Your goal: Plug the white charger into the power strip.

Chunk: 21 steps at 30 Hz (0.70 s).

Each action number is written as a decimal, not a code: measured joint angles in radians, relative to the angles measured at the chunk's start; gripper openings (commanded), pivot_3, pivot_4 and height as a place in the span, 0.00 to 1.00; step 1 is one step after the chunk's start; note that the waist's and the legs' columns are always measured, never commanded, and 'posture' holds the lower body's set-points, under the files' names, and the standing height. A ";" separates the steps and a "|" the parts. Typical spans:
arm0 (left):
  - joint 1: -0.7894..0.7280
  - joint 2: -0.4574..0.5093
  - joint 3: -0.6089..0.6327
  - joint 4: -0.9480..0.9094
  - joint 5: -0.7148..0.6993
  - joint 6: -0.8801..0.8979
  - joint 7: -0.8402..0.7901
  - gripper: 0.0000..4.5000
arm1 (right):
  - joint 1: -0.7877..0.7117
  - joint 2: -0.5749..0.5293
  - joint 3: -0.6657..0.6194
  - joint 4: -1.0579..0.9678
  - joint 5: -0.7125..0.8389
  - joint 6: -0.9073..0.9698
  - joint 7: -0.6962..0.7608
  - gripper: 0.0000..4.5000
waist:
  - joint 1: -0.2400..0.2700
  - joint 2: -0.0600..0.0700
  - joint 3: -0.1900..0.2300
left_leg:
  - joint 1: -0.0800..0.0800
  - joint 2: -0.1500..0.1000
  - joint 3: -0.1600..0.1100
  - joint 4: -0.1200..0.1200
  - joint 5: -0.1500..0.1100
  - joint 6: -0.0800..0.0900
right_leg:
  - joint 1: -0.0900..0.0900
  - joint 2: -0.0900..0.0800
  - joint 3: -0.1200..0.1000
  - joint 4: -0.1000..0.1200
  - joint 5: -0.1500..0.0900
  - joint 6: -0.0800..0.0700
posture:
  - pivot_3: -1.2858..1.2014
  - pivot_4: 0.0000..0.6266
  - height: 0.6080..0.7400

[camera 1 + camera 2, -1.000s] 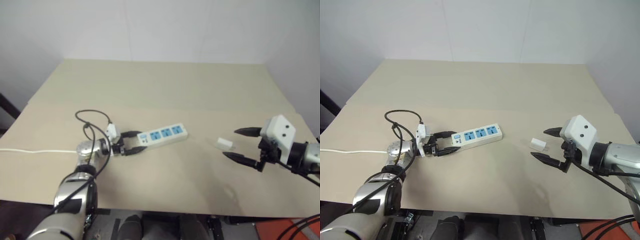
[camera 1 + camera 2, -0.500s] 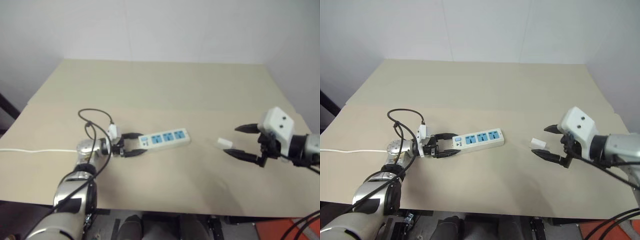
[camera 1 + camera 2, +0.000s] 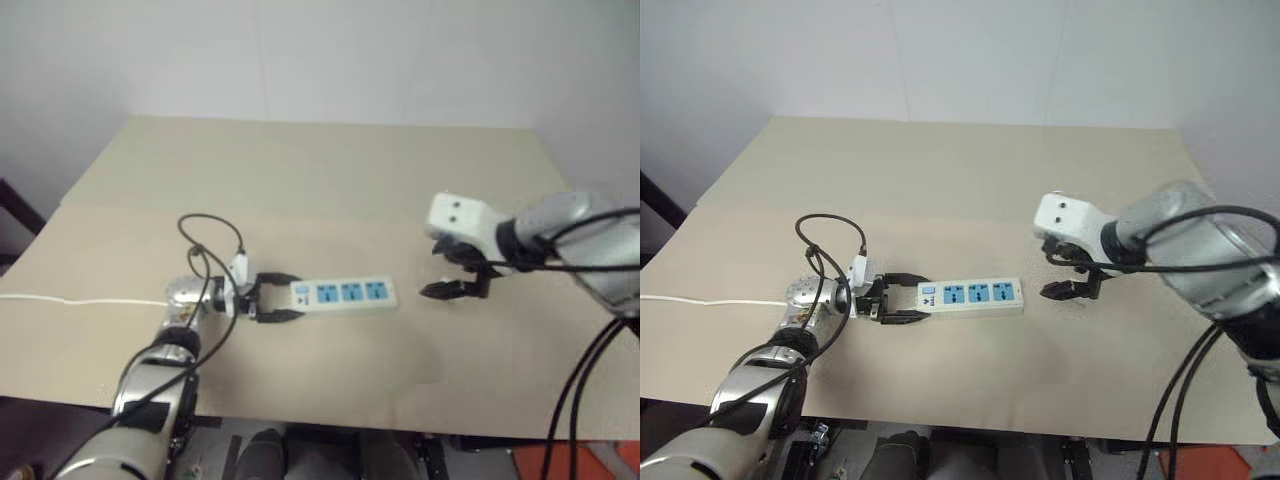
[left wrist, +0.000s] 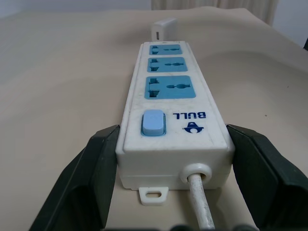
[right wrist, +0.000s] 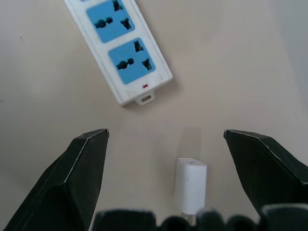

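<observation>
The power strip (image 3: 343, 293) lies flat near the middle of the tan table (image 3: 320, 180), its three blue socket faces up. My left gripper (image 3: 290, 298) is shut on its switch end, a black finger (image 4: 91, 168) pressed to each long side and the cord leaving between them. The white charger (image 5: 191, 185) lies on the table just past the strip's far end, also seen as the small white charger (image 4: 163, 28) in the left wrist view. My right gripper (image 5: 165, 133) points down over it, open, with the charger between the fingers and touching neither.
The strip's thin white cord (image 3: 80, 298) runs off to the table's left edge. A black cable loop (image 3: 210, 240) arches over my left wrist. A white wall backs the table, and its right edge (image 3: 575, 190) lies behind my right arm.
My right gripper has swung in leftwards from the table's right side and tipped down over the charger. The left gripper has drawn the strip slightly rightwards and turned it level.
</observation>
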 measured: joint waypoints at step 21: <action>0.020 -0.014 -0.038 -0.016 -0.038 -0.029 -0.002 0.71 | -0.086 0.186 0.203 0.401 -0.282 -0.095 0.090 1.00 | 0.002 0.004 -0.002 | 0.000 0.000 0.000 0.000 0.000 0.000 | 0.000 0.000 0.000 0.001 0.000 0.000 | 0.52 0.24 1.00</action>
